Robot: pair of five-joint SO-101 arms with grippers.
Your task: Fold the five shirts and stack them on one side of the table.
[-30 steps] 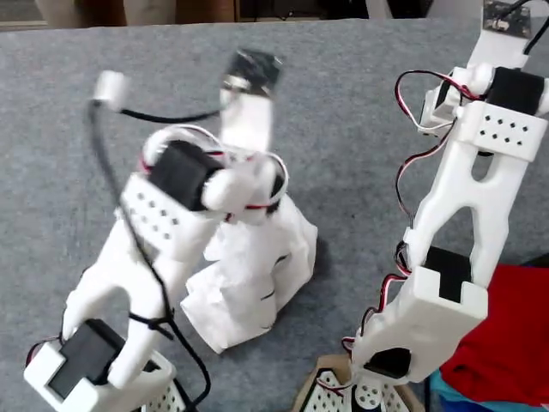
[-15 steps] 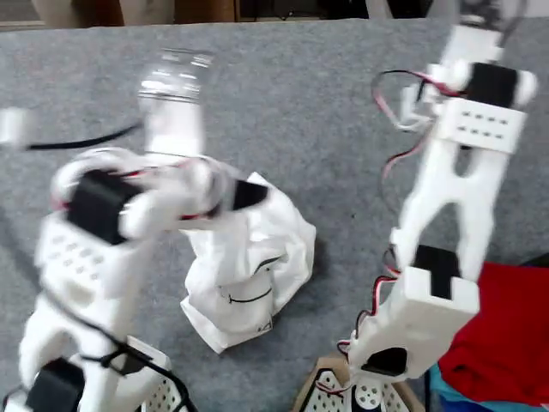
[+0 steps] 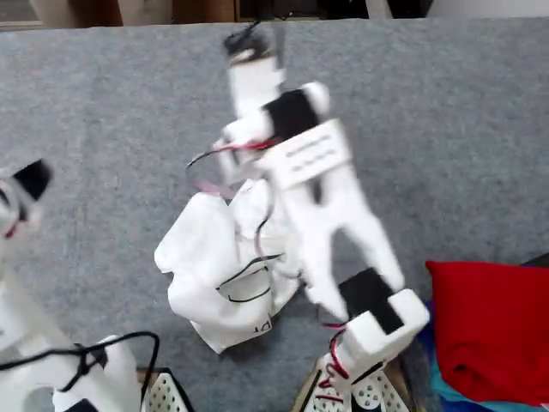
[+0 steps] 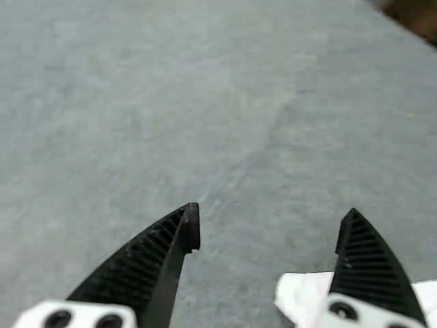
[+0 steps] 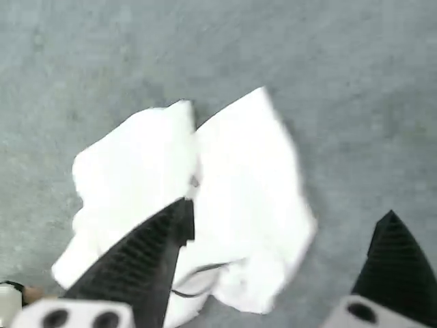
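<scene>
Right gripper [image 5: 287,215], wide open, empty, directly over crumpled white shirt [image 5: 232,178]; left gripper [image 4: 273,215], also spread, empty, farther off above grey table [image 4: 136,102]

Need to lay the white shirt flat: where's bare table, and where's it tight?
Bare: the far right of the table, beyond the red shirt; also the strip between the white shirt and the left arm. Crowded: the near edge by the red shirt; the right arm hangs over the white shirt.

No text, number or sign is legible. A small dark mark [image 3: 260,327] near the hem of the white shirt [image 3: 206,266] is too blurred to read.
</scene>
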